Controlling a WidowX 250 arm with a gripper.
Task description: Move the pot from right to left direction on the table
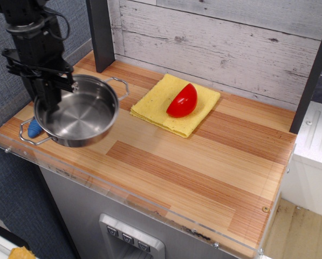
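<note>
The shiny steel pot (80, 114) with two wire loop handles is at the left end of the striped wood table (204, 162), over the blue-handled fork. It hangs above the table. My black gripper (47, 102) comes down from the upper left and is shut on the pot's left rim, one finger inside the pot. The gripper's tips are partly hidden by the rim.
A yellow cloth (169, 105) lies at the back middle with a red half-round object (183, 101) on it. Only the tip of the blue fork handle (34, 128) shows under the pot. A black post (100, 32) stands at the back left. A clear acrylic rim (123, 189) edges the table.
</note>
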